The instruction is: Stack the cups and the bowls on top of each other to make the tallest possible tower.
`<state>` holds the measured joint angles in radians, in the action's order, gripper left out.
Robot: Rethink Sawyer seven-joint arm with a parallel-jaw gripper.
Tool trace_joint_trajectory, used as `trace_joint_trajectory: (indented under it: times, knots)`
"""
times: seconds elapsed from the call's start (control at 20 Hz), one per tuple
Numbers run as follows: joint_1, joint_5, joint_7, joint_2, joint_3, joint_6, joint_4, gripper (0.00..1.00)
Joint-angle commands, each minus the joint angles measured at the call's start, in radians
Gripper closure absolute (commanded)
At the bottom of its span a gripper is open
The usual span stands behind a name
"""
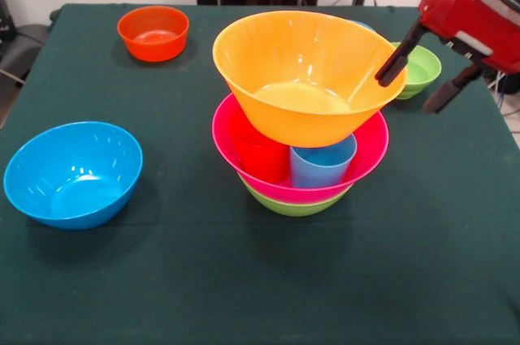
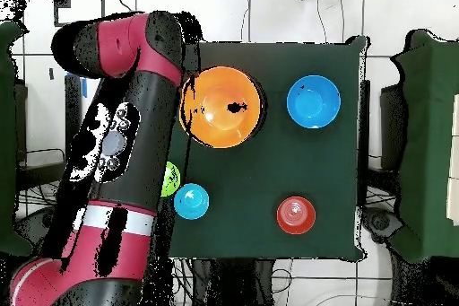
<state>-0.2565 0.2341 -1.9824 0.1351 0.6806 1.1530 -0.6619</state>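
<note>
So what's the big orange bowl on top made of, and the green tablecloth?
The yellow-orange bowl looks like glossy plastic: bright reflections run along its smooth inside, and its wall is thin and even in colour. It could be melamine; the look alone can't settle that. The tablecloth looks like matte woven fabric or felt: dull dark green, with no shine, and it drapes softly over the table's edges.

I see a glossy yellow-orange plastic bowl (image 1: 305, 77) topping my pile, over a hot-pink plastic bowl (image 1: 366, 154) and a lime-green plastic bowl (image 1: 294, 206). Inside the pink one I make out a red plastic tumbler (image 1: 262, 156) and a light blue plastic tumbler (image 1: 322, 166). A plain dark green tablecloth (image 1: 260, 280) carries a sky-blue bowl (image 1: 73, 173), an orange-red small bowl (image 1: 153, 32) and a light green small bowl (image 1: 421, 70). My arm's red-and-black gripper (image 1: 422, 77) has black fingers.
</note>
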Motion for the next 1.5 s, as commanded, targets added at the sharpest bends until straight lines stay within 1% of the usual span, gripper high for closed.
trace_joint_trajectory:
  times: [0.05, 0.3, 0.35, 0.5, 0.6, 0.65, 0.9, 1.05, 1.15, 1.25, 1.5]
  knots:
    - [-0.018, -0.037, -0.064, 0.023, -0.083, 0.058, -0.090, 0.00]
    - [-0.024, -0.014, -0.104, 0.014, -0.087, 0.103, -0.065, 0.00]
    - [-0.017, -0.005, -0.114, 0.003, -0.083, 0.125, -0.035, 0.00]
    - [-0.017, 0.011, -0.133, 0.001, -0.085, 0.155, -0.012, 0.00]
    - [-0.018, 0.021, -0.154, 0.008, -0.097, 0.133, -0.037, 0.00]
    - [-0.019, 0.027, -0.167, 0.011, -0.105, 0.106, -0.055, 0.00]
    - [-0.026, 0.062, -0.184, 0.042, -0.170, -0.040, -0.194, 0.00]
    - [-0.041, 0.091, -0.200, 0.074, -0.201, -0.103, -0.289, 0.00]
    - [-0.053, 0.101, -0.205, 0.091, -0.208, -0.129, -0.336, 0.00]
    - [-0.060, 0.115, -0.210, 0.099, -0.209, -0.130, -0.364, 0.00]
    - [-0.065, 0.136, -0.196, 0.115, -0.219, -0.132, -0.403, 0.00]
